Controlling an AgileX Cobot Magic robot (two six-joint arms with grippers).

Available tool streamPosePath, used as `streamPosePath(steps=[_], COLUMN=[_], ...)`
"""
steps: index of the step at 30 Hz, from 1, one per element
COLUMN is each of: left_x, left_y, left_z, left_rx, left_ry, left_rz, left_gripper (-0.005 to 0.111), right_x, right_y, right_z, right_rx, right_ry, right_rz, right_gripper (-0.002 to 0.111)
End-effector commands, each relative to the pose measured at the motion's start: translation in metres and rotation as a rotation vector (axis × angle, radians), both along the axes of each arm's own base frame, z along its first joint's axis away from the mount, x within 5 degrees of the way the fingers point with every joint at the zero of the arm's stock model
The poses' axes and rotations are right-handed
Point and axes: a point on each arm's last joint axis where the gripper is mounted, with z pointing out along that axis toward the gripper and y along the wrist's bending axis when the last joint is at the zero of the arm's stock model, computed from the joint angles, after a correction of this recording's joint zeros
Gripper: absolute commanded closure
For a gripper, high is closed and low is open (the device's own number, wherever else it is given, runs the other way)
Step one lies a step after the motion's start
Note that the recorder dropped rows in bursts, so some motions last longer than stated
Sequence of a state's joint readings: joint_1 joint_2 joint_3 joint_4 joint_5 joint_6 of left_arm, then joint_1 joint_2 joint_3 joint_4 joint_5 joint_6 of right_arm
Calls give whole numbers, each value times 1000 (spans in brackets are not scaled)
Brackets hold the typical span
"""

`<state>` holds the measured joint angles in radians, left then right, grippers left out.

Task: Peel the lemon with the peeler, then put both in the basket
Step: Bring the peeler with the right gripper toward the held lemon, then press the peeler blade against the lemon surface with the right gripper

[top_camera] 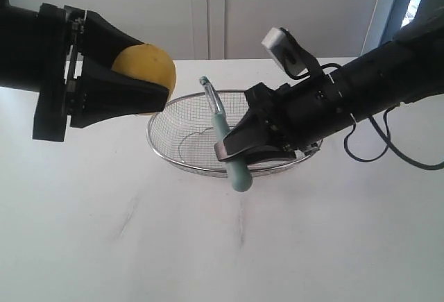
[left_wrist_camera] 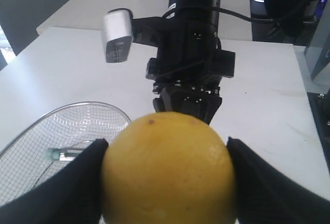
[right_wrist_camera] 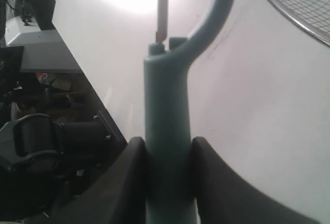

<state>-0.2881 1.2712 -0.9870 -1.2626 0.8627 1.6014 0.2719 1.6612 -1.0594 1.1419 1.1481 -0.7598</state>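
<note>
The yellow lemon hangs above the table at the left, and my left gripper is shut on it; both black fingers press its sides. My right gripper is shut on the teal handle of the peeler, which stands nearly upright over the near rim of the wire basket, blade end up. In the right wrist view the handle sits tight between the two fingers. The lemon and the peeler's blade are apart.
The silver mesh basket rests on the white table between the two arms. The right arm's cable loops over the table at the right. The table's far edge meets a white wall.
</note>
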Motion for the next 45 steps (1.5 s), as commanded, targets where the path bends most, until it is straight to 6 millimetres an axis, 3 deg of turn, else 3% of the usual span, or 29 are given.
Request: streamPosePath(steps=[1, 8, 24, 33, 45], left_x=[-3, 3, 5, 26, 30], left_y=[-2, 0, 1, -4, -6], left_z=[4, 3, 0, -18, -20], left_rx=[-43, -20, 9, 5, -10], left_ry=[2, -25, -36, 9, -27], left_rz=[-16, 46, 57, 96, 92], left_gripper=[107, 107, 107, 107, 107], right_x=[-10, -20, -20, -19, -17], right_y=[23, 45, 46, 46, 46], right_z=[2, 5, 7, 7, 7], right_rx=[29, 56, 80, 78, 71], right_ry=[2, -6, 3, 0, -11], right_rz=[27, 45, 31, 27, 9], right_gripper=[108, 108, 108, 108, 108])
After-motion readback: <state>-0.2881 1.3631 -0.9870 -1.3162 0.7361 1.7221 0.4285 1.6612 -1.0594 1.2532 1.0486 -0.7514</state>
